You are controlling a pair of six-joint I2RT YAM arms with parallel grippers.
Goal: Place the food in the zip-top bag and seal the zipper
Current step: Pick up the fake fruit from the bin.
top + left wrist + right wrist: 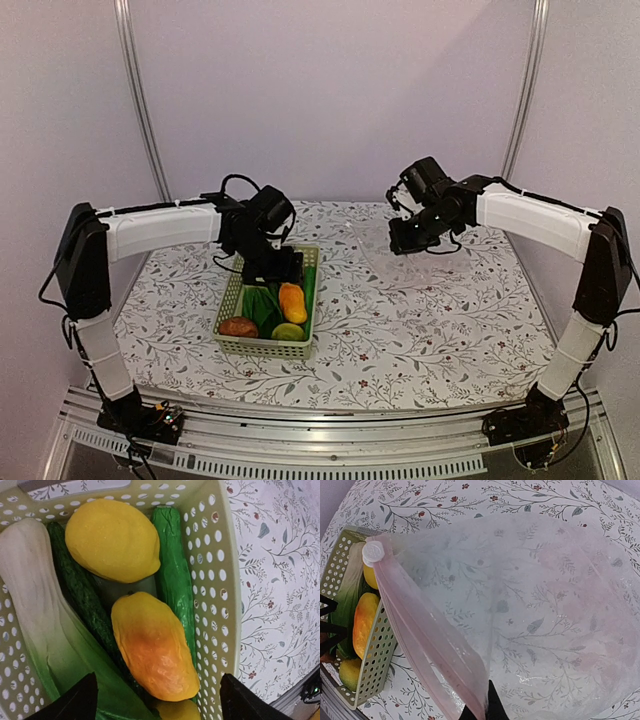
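The food lies in a pale green basket point(262, 346): an orange-yellow fruit point(152, 645), a yellow fruit point(112, 540), a glossy green cucumber point(175, 575), bok choy point(40, 615), a reddish-brown piece point(238, 326) and a yellow-green fruit point(288, 331). My left gripper point(160, 705) is open above the basket, with its fingers either side of the orange-yellow fruit and not touching it. My right gripper point(482, 709) is shut on the mouth edge of the clear zip-top bag point(545, 605) and holds it lifted. The pinkish zipper point(420, 625) runs up to a white slider point(373, 552).
The basket point(375, 645) stands just left of the bag's mouth on a floral tablecloth point(430, 320). Metal frame posts point(140, 100) rise at the back corners. The arm bases sit on a rail point(330, 440) at the near edge.
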